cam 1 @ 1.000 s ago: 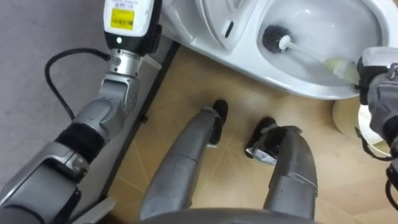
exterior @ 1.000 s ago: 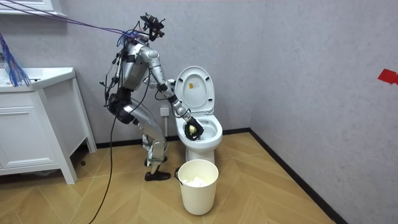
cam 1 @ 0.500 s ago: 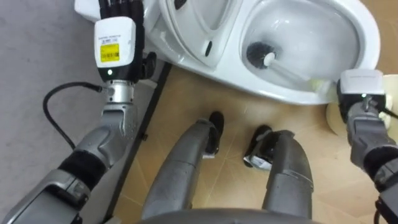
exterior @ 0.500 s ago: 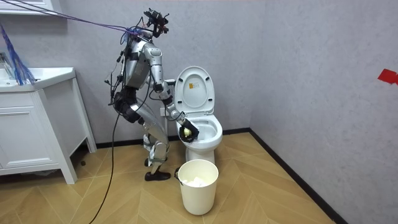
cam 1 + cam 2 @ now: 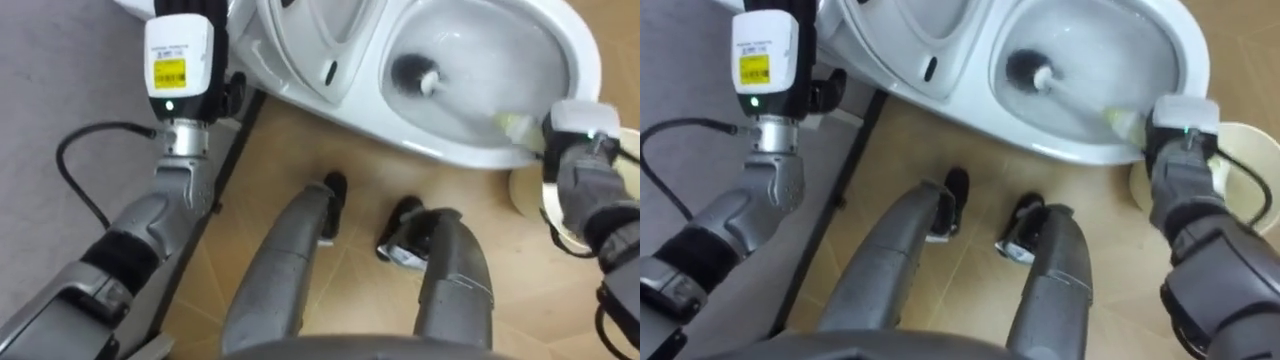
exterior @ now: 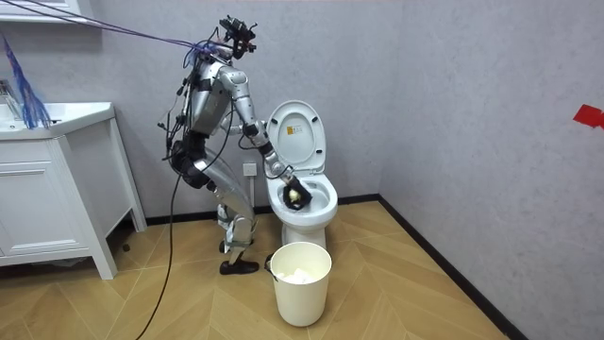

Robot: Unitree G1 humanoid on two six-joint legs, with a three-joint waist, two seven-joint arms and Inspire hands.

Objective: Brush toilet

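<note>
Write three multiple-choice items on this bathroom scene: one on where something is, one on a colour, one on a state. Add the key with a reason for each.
1. Where is the dark bristle head of the white-handled toilet brush?
A. Inside the white ceramic toilet bowl
B. On top of the white cabinet
C. On the wooden floor

2. What colour is the round plastic waste bin beside the toilet?
A. Red
B. Cream-white
C. Black

3. How does the white toilet lid stand?
A. Shut over the bowl
B. Raised upright
C. Lying on the floor

Key:
1 A: the head sits low in the bowl, and the right hand holds the handle at the rim.
2 B: the bin's wall is pale in the room view.
3 B: the lid stands up behind the open bowl.
</note>
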